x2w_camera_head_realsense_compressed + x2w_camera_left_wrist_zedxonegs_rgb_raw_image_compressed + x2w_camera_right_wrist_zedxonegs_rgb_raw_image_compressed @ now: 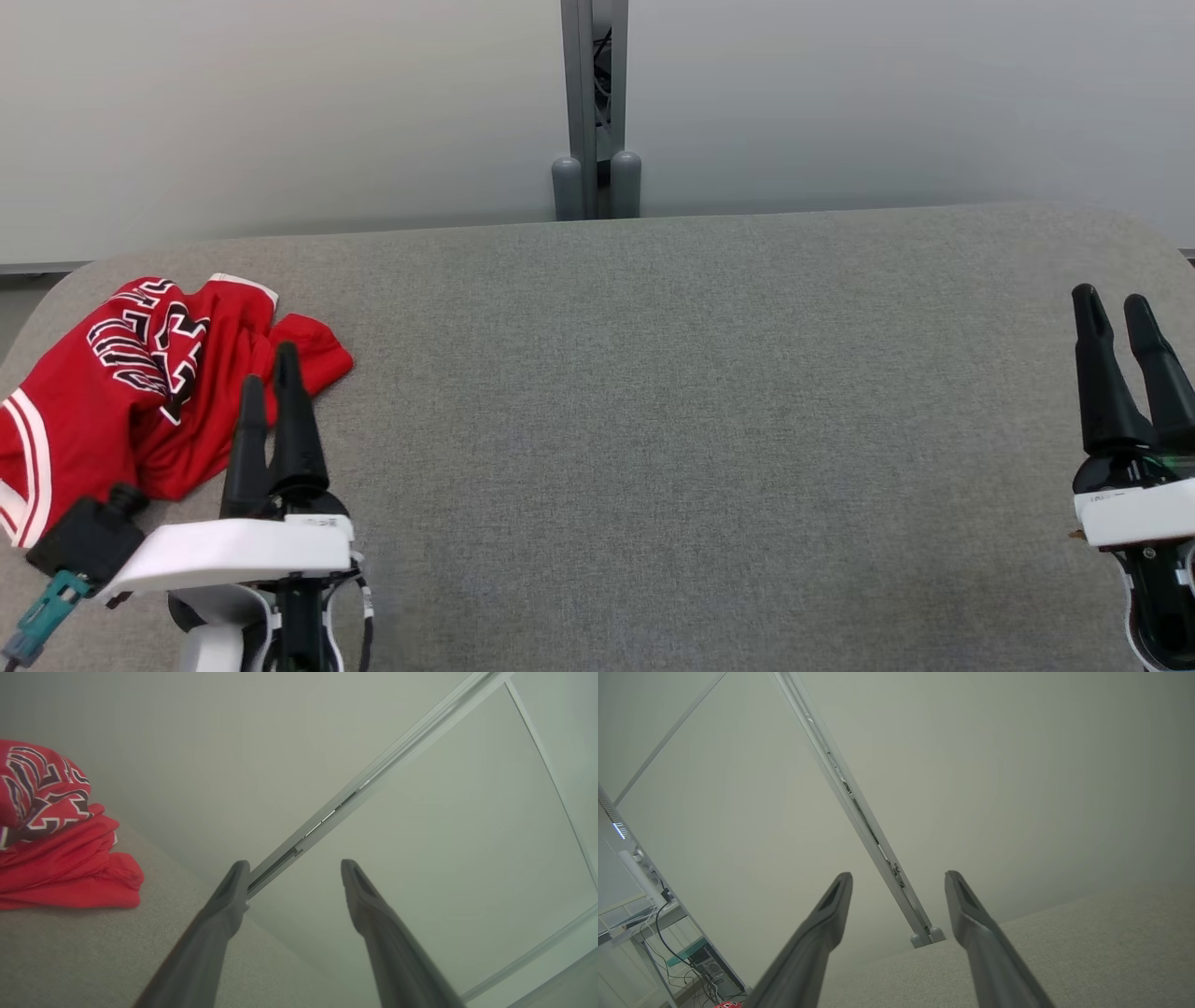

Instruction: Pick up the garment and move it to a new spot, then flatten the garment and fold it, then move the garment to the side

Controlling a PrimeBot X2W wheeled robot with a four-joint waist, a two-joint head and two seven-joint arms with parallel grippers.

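The garment (140, 373) lies crumpled at the table's (653, 420) left end. It looks soft, light and limp; a raised fold seems the best hold. The left pincer (269, 366) and right pincer (1110, 295) gape empty over the table's ends.

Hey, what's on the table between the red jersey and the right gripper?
Nothing: in the head view, that stretch is bare grey table all the way from the red jersey to the right gripper.

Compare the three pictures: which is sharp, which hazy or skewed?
Head view: sharp, evenly lit, red garment casting little shadow. Left wrist view: milky haze, left fingers blurred, partition rail slanting. Right wrist view: same haze, right fingers soft-edged.
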